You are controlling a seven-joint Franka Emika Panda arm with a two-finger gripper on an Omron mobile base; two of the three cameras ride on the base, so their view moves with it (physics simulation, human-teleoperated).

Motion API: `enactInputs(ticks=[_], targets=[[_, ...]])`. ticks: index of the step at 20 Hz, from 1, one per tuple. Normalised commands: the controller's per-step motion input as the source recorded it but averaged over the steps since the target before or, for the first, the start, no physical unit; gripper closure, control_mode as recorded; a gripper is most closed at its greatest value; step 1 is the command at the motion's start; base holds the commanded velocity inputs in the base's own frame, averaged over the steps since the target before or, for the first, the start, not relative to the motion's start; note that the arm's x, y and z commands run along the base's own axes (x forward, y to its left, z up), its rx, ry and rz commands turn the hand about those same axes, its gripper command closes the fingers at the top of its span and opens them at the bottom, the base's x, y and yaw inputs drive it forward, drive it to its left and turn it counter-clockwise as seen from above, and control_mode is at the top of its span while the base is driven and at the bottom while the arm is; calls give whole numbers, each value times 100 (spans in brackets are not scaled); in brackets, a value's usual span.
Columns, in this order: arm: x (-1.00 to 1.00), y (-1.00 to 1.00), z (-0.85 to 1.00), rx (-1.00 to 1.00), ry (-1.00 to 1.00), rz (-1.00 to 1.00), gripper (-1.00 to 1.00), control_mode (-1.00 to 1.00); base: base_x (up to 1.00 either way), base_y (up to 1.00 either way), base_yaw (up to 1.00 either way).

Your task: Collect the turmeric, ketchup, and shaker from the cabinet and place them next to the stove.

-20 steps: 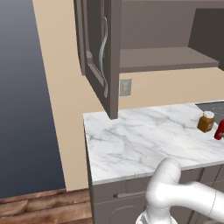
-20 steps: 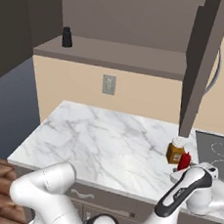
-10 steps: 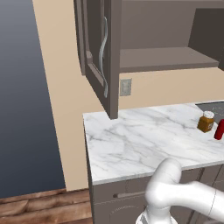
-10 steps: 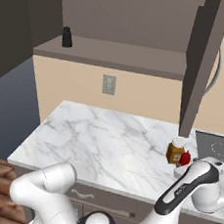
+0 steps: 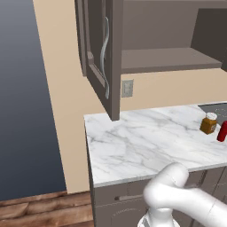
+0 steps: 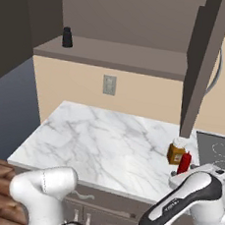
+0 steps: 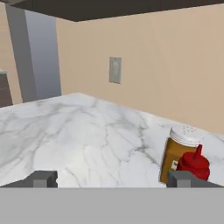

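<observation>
**Turmeric and ketchup down, shaker up on the shelf**

Now the gripper (image 7: pixel 111 178) is hovering low over the marble counter (image 5: pixel 146 142), its jaws spread wide and pinching nothing. The turmeric (image 7: pixel 179 151) and ketchup (image 7: pixel 193 164) are standing just ahead of its right fingertip, touching or nearly so, beside the stove (image 6: pixel 219 149). The shaker (image 6: pixel 67 37) is sitting far off, up on the cabinet (image 6: pixel 135 58) shelf.

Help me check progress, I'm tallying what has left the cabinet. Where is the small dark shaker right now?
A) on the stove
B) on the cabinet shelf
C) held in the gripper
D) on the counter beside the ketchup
B: the shaker stands alone on the cabinet shelf, far from the turmeric and ketchup on the counter.
</observation>
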Motion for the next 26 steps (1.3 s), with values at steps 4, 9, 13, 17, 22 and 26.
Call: enactInputs(ticks=[4,9,13,17,22,26], targets=[[-77,100,12,-3,-2,-13,-100,-100,0,0,0],[-58,100,21,-5,-3,-13,-100,-100,0,0,0],[-35,100,29,-7,-4,-13,-100,-100,0,0,0],[-22,100,44,-6,-5,-11,-100,-100,0,0,0],[-9,100,53,-3,-3,-9,-100,-100,0,0,0],[-9,100,63,0,0,-4,-100,-100,0,0,0]])
